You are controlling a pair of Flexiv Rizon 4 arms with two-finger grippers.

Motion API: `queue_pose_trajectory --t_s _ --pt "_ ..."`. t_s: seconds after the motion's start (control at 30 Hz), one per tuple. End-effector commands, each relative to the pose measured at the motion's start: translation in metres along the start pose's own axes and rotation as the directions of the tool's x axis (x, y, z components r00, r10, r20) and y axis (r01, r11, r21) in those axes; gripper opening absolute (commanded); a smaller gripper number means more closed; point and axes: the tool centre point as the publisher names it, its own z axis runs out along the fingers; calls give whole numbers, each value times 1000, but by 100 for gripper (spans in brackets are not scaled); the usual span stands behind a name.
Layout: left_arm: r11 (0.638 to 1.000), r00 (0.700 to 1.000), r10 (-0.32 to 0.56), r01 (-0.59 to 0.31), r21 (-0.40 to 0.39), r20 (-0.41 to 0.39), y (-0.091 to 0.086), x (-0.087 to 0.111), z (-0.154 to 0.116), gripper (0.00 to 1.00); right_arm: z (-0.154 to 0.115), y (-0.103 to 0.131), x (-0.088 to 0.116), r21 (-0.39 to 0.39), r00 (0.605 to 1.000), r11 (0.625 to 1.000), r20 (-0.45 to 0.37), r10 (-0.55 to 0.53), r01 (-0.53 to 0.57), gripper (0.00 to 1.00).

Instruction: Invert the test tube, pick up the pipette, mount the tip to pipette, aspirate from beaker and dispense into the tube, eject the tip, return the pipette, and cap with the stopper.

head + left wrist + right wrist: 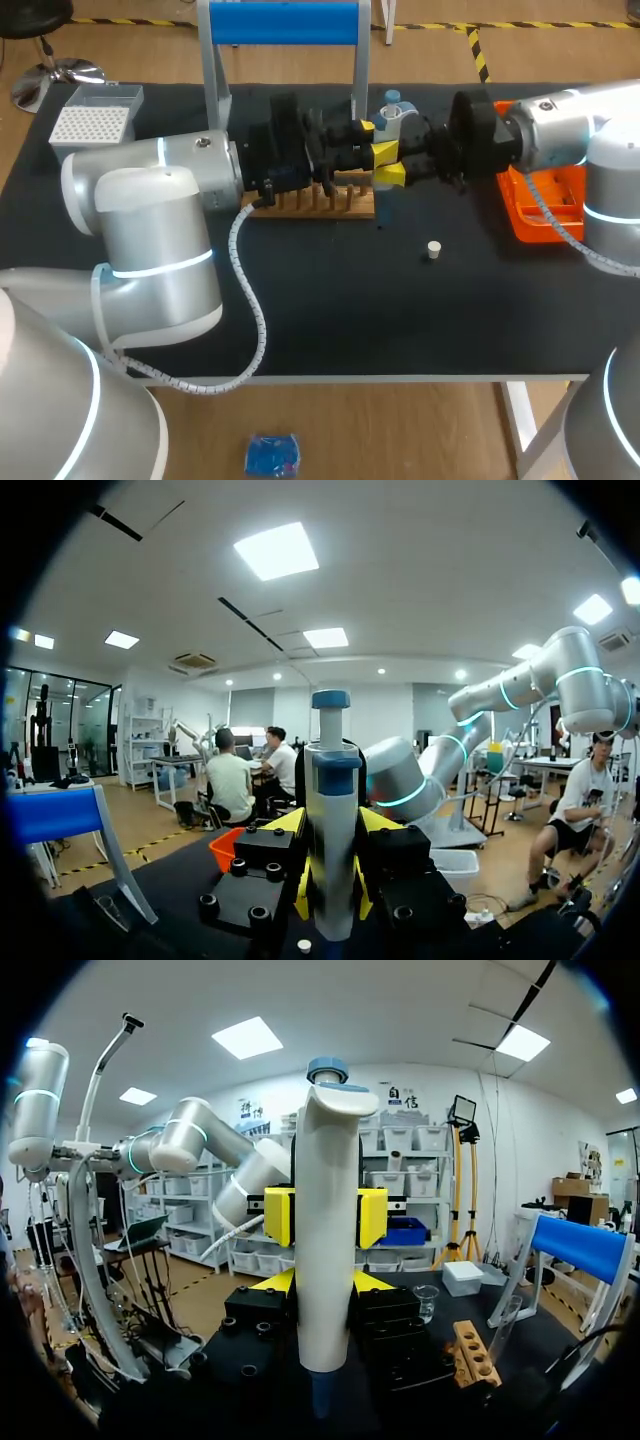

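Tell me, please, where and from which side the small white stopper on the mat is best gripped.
Grip the stopper by its round sides, coming straight down from above. It seems to stand upright on the bare mat, clear of the wooden rack and the orange tray, so there should be room on both sides of it.

Left tool, right tool meet head-on, both clamped.

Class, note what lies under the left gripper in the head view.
Only the front of the rack shows beneath the left gripper, which holds the pipette together with the right gripper. Its rear and anything standing there are covered.
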Motion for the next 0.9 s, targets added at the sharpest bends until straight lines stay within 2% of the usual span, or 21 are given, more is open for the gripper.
queue_pose_trajectory --t_s 0.03,0.07,0.3,0.4,0.57,0.7,0.9 --pt "1000 1000 2 -2 4 8 1 -1 2 0 0 1 2 6 1000 1000 7 4 -4 47" --pt "1000 1000 2 -2 4 8 1 -1 2 0 -1 1 2 5 1000 1000 8 4 -4 100" --pt "1000 1000 2 -2 4 8 1 -1 2 0 -5 2 4 0 1000 1000 4 13 -13 100" --pt "1000 1000 2 -2 4 8 1 -1 2 0 -16 5 4 -5 1000 1000 -7 21 -21 100" --pt "1000 1000 2 -2 4 8 1 -1 2 0 -53 9 -4 -22 1000 999 -3 22 -23 100" --pt "1000 1000 2 -2 4 8 1 -1 2 0 -83 7 -19 -5 999 1000 38 1 -1 100" --pt "1000 1000 2 -2 4 8 1 -1 2 0 -116 -7 -60 68 988 998 151 -15 5 100"
